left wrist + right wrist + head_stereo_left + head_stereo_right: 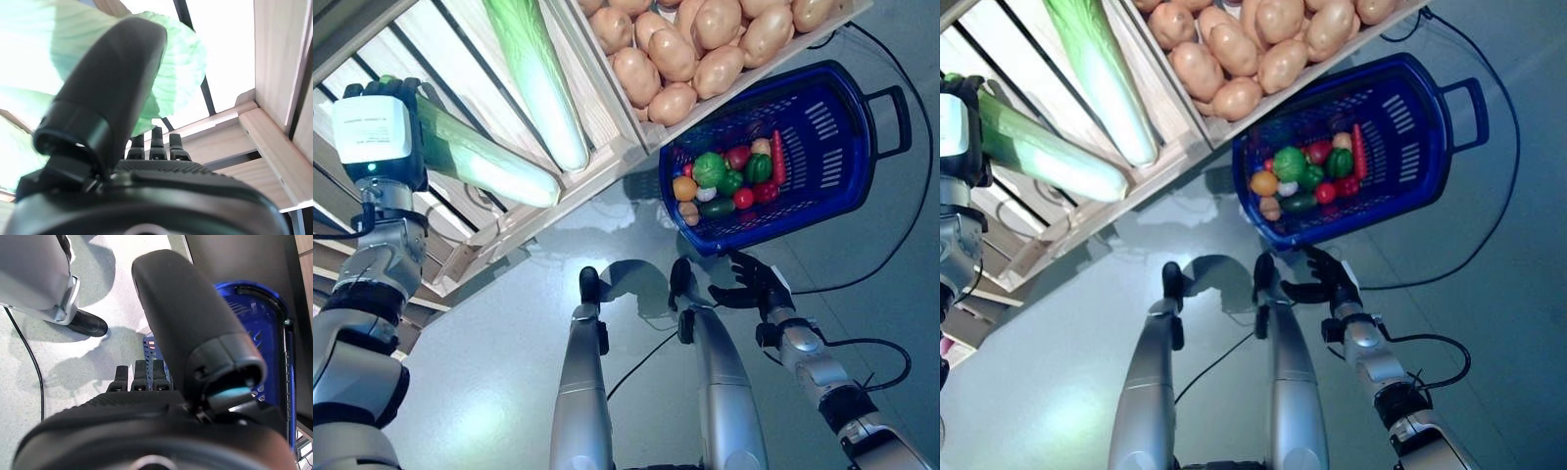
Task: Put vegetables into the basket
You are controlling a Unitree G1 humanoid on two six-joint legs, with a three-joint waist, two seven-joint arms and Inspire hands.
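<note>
Left hand (386, 93) is mostly hidden behind its wrist unit, fingers still open beside a long green-and-white leek (489, 162) over the slatted wooden shelf (509, 230). A second leek (540, 78) lies beside it; potatoes (690, 44) fill the next compartment. Right hand (754, 284) hangs relaxed, holding nothing, near the blue basket (842, 166) of vegetables (729, 176) on the floor.

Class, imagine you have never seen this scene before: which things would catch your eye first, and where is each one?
The blue basket on the floor, on the robot's right, stands out, with small colourful vegetables piled at one end. Above it, a wooden crate holds a heap of potatoes. In the next compartment lies a long pale green vegetable, and the left hand is still open beside another long green vegetable, while the right hand hangs open near the basket's rim.
</note>
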